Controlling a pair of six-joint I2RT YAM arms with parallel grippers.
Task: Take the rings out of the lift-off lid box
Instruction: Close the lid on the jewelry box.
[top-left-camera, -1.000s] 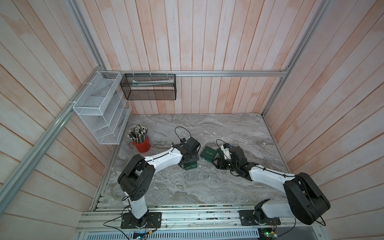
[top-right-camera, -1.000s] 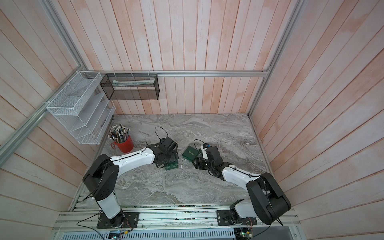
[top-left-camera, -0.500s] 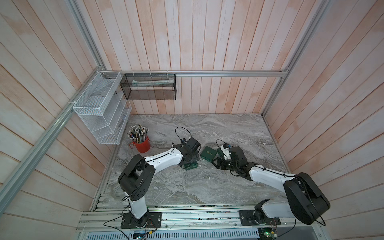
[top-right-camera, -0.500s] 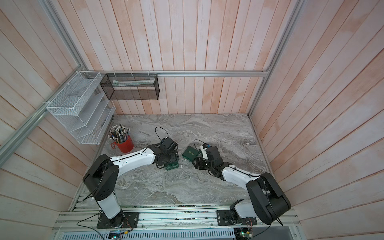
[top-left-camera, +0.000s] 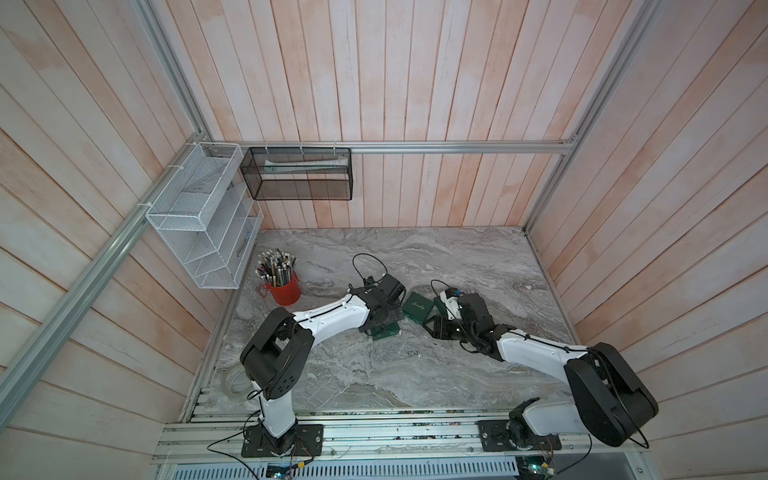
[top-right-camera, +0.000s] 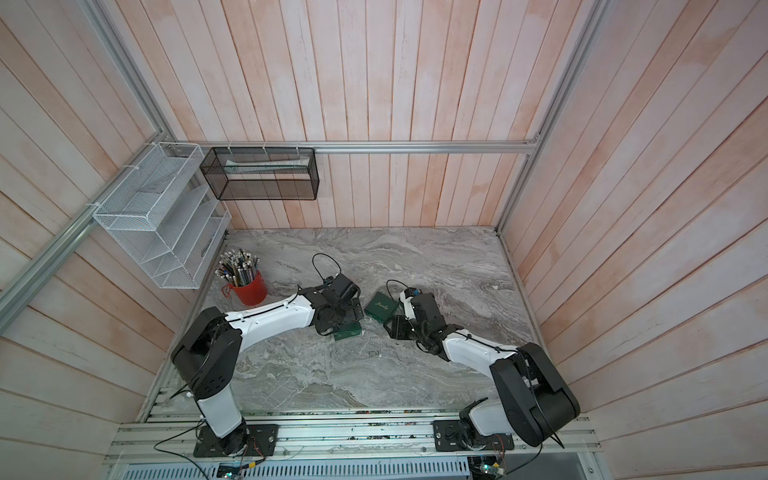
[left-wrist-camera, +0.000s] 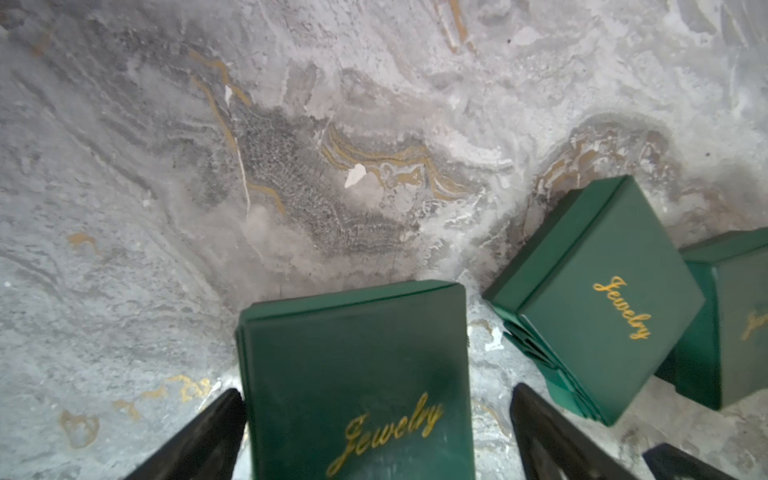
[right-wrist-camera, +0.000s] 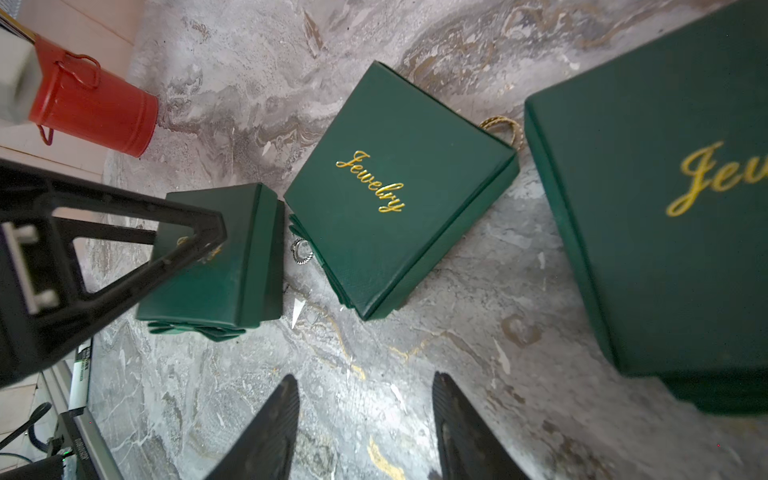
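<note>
Three green boxes with gold "Jewelry" lettering lie shut on the marble. My left gripper (left-wrist-camera: 374, 392) stands open astride one lidded box (left-wrist-camera: 353, 365); a gap shows beside one finger. The same box (top-left-camera: 386, 331) shows under that gripper in a top view. A second box (right-wrist-camera: 395, 187) lies in the middle and a third (right-wrist-camera: 665, 208) close to my right wrist. A silver ring (right-wrist-camera: 301, 250) lies on the marble between the first two boxes. A gold ring (right-wrist-camera: 503, 126) peeks out between the second and third. My right gripper (right-wrist-camera: 365, 380) is open over bare marble, holding nothing.
A red cup of pens (top-left-camera: 284, 286) stands at the back left of the table. A white wire rack (top-left-camera: 199, 220) and a black mesh basket (top-left-camera: 299, 174) hang on the walls. A small white scrap (right-wrist-camera: 297, 311) lies near the boxes. A tape roll (top-left-camera: 235, 380) sits at the left front.
My left gripper's jaws have spread wider around the box, which stays on the table. The right arm has not moved.
</note>
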